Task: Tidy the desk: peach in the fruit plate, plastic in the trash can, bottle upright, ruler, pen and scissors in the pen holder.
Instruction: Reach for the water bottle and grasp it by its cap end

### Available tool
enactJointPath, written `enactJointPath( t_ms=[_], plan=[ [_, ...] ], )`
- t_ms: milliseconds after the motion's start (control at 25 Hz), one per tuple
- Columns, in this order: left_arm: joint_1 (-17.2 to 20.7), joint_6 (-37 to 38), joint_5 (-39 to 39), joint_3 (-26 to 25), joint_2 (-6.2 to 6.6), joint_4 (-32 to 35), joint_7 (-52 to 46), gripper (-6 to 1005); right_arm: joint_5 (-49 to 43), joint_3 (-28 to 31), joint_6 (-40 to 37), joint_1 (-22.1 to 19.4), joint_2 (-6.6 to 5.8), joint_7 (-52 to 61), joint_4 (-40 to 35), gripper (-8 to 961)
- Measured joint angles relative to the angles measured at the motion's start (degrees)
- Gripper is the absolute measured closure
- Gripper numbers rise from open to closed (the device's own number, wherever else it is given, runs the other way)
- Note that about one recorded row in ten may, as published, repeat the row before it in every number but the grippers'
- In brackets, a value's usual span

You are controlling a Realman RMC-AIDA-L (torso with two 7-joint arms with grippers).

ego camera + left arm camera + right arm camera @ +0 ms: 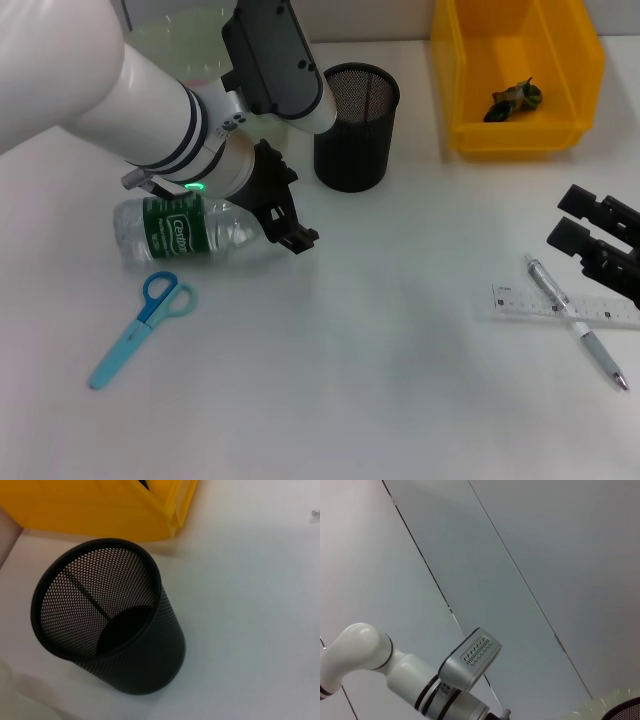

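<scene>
The bottle (185, 232) lies on its side on the desk (400, 380), cap end toward my left gripper (285, 215), which is right at its neck; the cap is hidden behind it. The blue scissors (140, 325) lie just in front of the bottle. The empty black pen holder (357, 125) (110, 620) stands behind the gripper. My right gripper (575, 222) hovers open at the right edge, just behind the ruler (565, 305) and the pen (578, 322) lying across it. The trash can (515, 75) holds a crumpled plastic wrapper (515, 98). The fruit plate (175, 40) is mostly behind my left arm; the peach is mostly hidden.
The yellow bin (100, 505) stands close behind the pen holder in the left wrist view. The right wrist view shows wall panels, my left arm (395, 670) and the plate's rim (600, 707). Bare white tabletop spans the middle and front.
</scene>
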Motion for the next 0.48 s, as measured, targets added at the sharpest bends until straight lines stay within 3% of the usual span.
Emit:
enactJointPath(
  t_ms=[480],
  plan=[
    [-0.84,-1.84,1.58,1.37,0.0,-2.19,-1.28,297,0.0,0.2,0.17,0.2,-0.14,0.05,1.5,245]
  ],
)
